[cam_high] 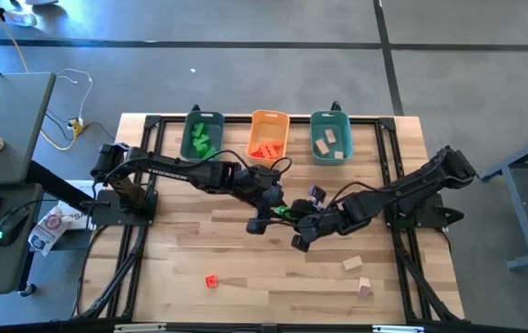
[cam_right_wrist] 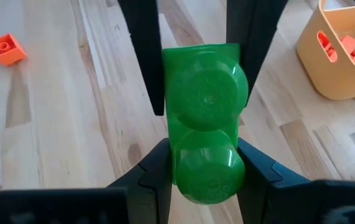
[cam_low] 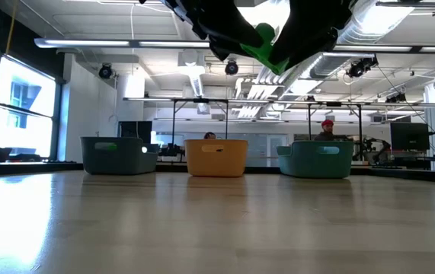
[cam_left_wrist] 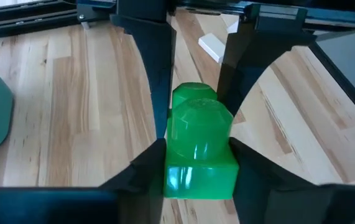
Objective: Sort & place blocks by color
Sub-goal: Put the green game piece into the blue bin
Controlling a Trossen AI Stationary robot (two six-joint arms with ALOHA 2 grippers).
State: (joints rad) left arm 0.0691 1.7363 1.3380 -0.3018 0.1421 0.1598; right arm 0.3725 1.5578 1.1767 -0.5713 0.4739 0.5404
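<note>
1. Left hand and right hand meet over the middle of the counter, both narrowed onto one green block. In each wrist view that arm's own two dark fingers press the block's sides, with the other arm's fingers on it from the far end.
2. The block is held off the counter; the low view shows it high in the air between the dark fingers.
3. Left arm reaches in from the counter's left edge, elbow bent; right arm stretches in low from the right edge.
4. The block is glossy bright green plastic, rectangular, with two rounded studs.
5. Counter: pale wooden planks, light grain, black frame rails along the sides.
6. One small red-orange block lies near the front edge, left of centre; two pale tan wooden blocks lie front right, well apart from it.
7. Along the back edge stand three plastic bins: a teal one with green pieces, an orange one with red-orange pieces, and a teal one with tan pieces.
</note>
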